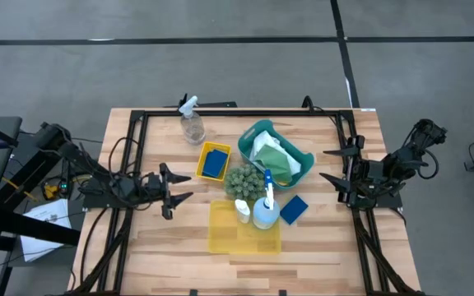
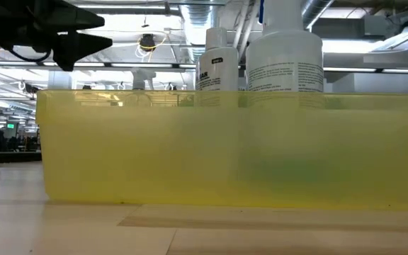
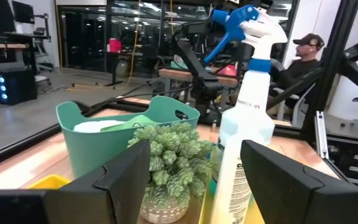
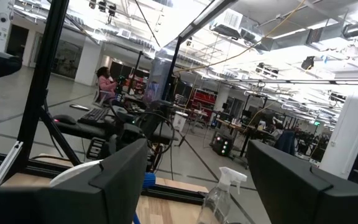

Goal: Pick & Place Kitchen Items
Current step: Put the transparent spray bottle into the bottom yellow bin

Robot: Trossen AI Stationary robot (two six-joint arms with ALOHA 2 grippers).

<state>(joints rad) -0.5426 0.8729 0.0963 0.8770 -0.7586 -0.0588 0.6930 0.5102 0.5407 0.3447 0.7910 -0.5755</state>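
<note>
While both dark arms hang at the frame's sides in the high view, we see the pale wooden table (image 1: 319, 238) filling the lower middle. Largest on it, a flat translucent yellow plastic bin (image 1: 229, 234) lies at lower centre — in the low view its wall (image 2: 190, 149) spans almost the whole frame. Up and right of it sits the teal plastic basket (image 1: 299, 148), holding white cloths (image 1: 263, 150) and a yellow-green piece (image 1: 285, 164).

We find the left gripper (image 1: 181, 187) at centre left, its fingers spread wide with nothing between them. The right gripper (image 1: 333, 166) at centre right is likewise spread wide and empty.

A blue-and-white spray bottle (image 1: 266, 210) stands at the bin's upper right edge, just beside a small white bottle (image 1: 243, 210). A clear spray bottle (image 1: 192, 123) stands at upper centre. Below it a small yellow tray (image 1: 202, 152) holds a blue sponge (image 1: 214, 164) — another blue sponge (image 1: 293, 209) rests right of the spray bottle. A green potted plant (image 1: 241, 179) sits at centre.
</note>
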